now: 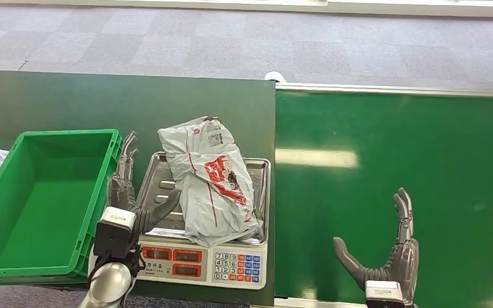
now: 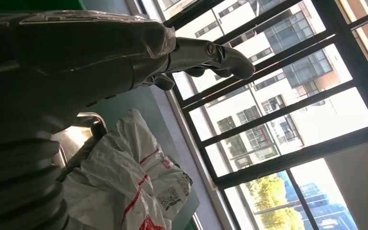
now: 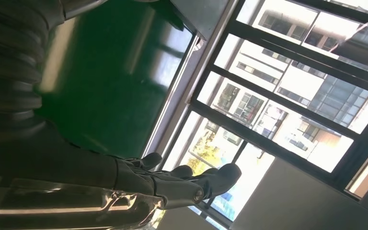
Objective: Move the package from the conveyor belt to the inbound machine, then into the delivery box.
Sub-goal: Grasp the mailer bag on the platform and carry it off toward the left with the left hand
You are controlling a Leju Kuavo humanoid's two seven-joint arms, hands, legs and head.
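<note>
The package (image 1: 208,183), a grey plastic mailer with red print, is lying on the steel tray of the inbound machine (image 1: 200,258), a scale with red displays and a keypad. The left hand (image 1: 128,192) is resting beside the tray's left edge, fingers extended and thumb reaching toward the package, gripping nothing, next to the green delivery box (image 1: 42,205). The right hand (image 1: 391,250) is hovering over the green conveyor belt (image 1: 391,160), fingers spread wide and holding nothing.

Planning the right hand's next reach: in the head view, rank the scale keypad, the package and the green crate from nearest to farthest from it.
From the right hand:
1. Scale keypad, just left of the belt edge.
2. Package, on the scale tray.
3. Green crate, far left.
</note>
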